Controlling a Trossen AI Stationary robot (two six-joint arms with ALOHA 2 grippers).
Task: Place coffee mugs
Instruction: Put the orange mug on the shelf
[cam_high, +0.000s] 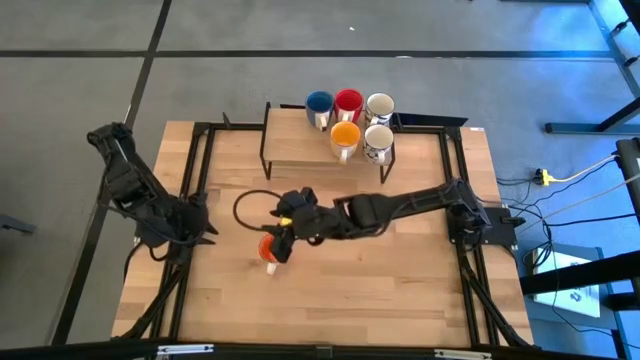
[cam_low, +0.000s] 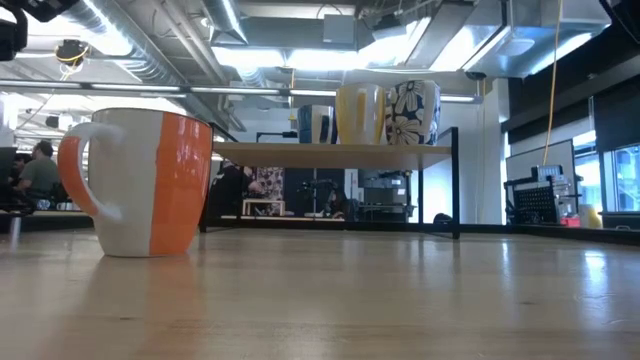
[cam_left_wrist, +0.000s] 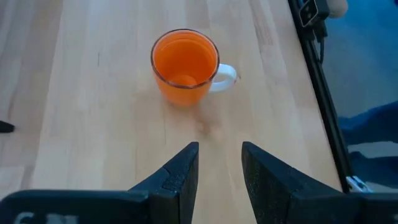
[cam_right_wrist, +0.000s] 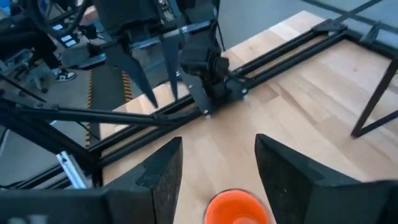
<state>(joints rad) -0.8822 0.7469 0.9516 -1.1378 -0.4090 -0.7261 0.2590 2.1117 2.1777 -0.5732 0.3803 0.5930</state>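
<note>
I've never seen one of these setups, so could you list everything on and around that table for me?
Orange mug: one, orange with a white handle, upright on the bare table near the middle-front.
Mugs on the shelf: five; blue, red and white with dark print in the back row, yellow-orange and a second printed white in front.
Shelf: one, wooden top on a dark frame, at the table's far edge.
Table: one, light wood.
Right gripper: open, high above the orange mug.
Left gripper: open, at the table's left side, pointing toward the orange mug.
</note>
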